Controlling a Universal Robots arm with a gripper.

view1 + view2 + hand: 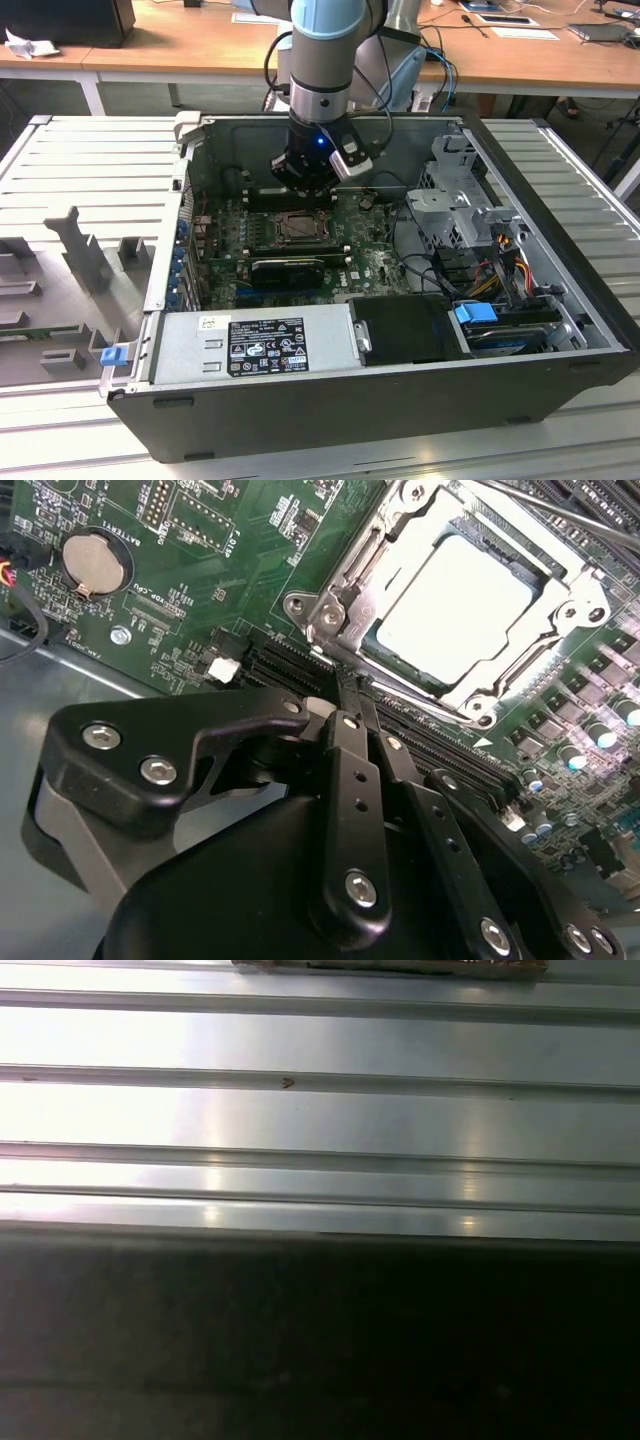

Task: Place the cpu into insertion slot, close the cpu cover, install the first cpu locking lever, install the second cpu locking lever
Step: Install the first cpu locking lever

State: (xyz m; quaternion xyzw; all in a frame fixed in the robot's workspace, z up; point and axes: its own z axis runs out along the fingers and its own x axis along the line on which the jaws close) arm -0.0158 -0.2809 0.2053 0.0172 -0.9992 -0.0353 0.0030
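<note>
An open computer case (560, 300) on a ribbed metal table (80, 170) — coin battery (95, 560) on the motherboard (190, 610).

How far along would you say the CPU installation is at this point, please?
Done: the cpu sits in the socket and the cpu cover lies closed around it. In hand: the gripper, fingers together and holding nothing, is at the socket's edge. Whether the locking levers are latched, I cannot tell.

In the first wrist view we see a ribbed metal surface (320, 1110), pale silver w/ long parallel ridges running across it, bright glare on one side. Next to it we get a dark, near-black band (320, 1340), no detail visible. At the far edge, a thin strip of wood-coloured surface (390, 966).
</note>
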